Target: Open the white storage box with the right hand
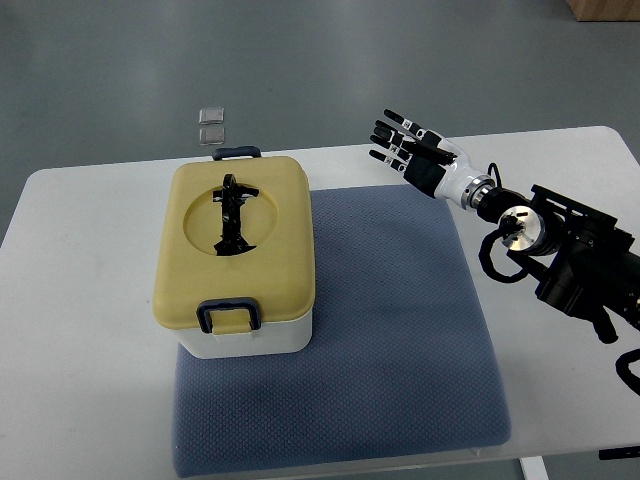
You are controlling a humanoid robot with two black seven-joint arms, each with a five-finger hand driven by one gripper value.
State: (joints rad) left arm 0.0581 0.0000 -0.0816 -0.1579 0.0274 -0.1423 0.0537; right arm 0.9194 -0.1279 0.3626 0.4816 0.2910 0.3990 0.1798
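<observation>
A white storage box [250,335] with a tan-yellow lid [235,245] stands on the left part of a blue-grey mat [390,330]. The lid is down, with a black folding handle [233,213] lying flat in its round recess. Dark latches sit at the near side [229,316] and the far side [237,153]. My right hand [402,145] hovers over the table's far edge, to the right of the box and apart from it, fingers spread and empty. Its arm [560,240] enters from the right edge. The left arm is out of view.
The white table [80,330] carries the mat and box. Two small clear squares [211,124] lie on the grey floor beyond the table's far edge. A brown cardboard corner [605,8] shows at the top right.
</observation>
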